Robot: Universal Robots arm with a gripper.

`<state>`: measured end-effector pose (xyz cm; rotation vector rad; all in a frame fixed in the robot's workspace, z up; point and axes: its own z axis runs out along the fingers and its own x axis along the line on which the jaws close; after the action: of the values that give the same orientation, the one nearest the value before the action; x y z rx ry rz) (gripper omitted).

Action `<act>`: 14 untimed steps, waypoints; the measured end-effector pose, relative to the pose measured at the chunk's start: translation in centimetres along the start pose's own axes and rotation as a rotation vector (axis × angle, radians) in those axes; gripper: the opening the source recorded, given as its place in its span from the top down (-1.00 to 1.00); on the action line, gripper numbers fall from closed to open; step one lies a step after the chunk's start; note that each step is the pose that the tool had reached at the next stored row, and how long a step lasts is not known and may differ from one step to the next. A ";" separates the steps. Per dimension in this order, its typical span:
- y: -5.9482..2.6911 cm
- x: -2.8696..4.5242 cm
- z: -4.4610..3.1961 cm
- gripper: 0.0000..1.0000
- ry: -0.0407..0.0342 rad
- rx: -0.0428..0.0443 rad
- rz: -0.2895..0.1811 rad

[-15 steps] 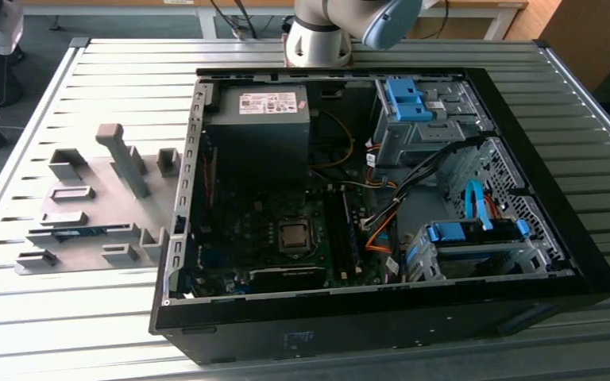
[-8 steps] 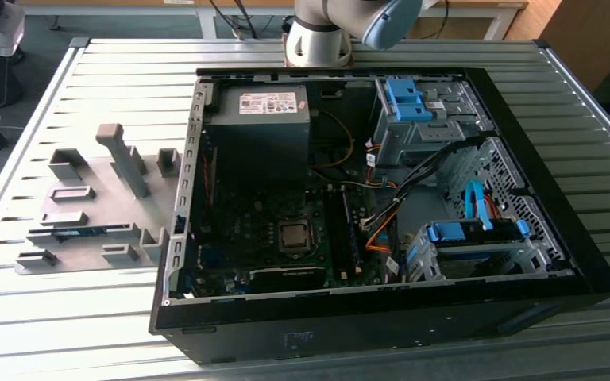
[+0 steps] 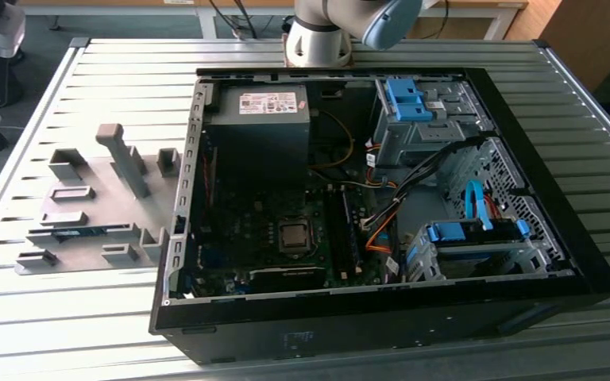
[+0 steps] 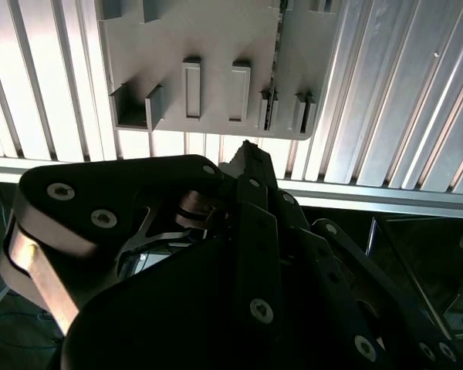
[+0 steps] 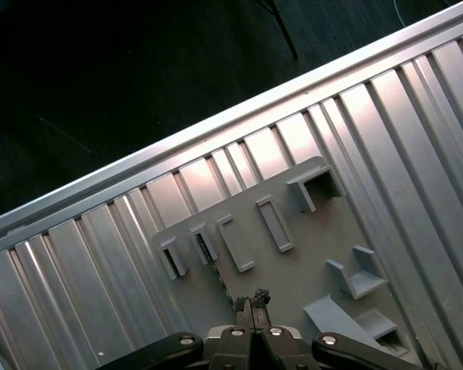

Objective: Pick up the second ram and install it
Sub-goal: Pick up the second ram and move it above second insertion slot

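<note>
The second ram (image 3: 79, 232) is a thin blue-green stick standing on edge in the grey holder plate (image 3: 93, 178), on the table at the exterior view's left. Both wrist views look down on its narrow top edge (image 5: 206, 247) (image 4: 273, 69), held between small grey blocks. My gripper (image 5: 251, 299) (image 4: 247, 153) hangs well above the holder plate (image 5: 293, 262), close beside the line of the stick. Its fingertips are pressed together, shut, with nothing between them. The long black memory slots (image 3: 343, 230) lie inside the open computer case (image 3: 559, 238).
The case takes up the exterior view's middle and right, with cables, blue drive cages (image 3: 475, 234) and a power supply (image 3: 263, 119). A tall grey post (image 3: 123, 159) and several blocks rise from the holder plate. The slatted metal table (image 3: 61, 317) ends at an edge rail (image 5: 177, 146).
</note>
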<state>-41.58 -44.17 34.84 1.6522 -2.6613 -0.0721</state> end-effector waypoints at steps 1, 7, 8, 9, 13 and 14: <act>0.00 0.00 0.02 0.79 0.0000 0.0000 0.000; -0.01 0.00 0.13 0.79 -0.0001 0.0000 0.000; -0.01 0.00 0.14 0.79 0.0000 0.0000 0.000; -0.01 0.00 0.20 0.79 0.0000 0.0000 0.000; -0.01 0.01 0.32 0.79 0.0000 0.0000 0.000; -0.01 0.01 0.34 0.79 0.0000 0.0000 0.000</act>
<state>-41.58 -44.17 34.50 1.6522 -2.6614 -0.0721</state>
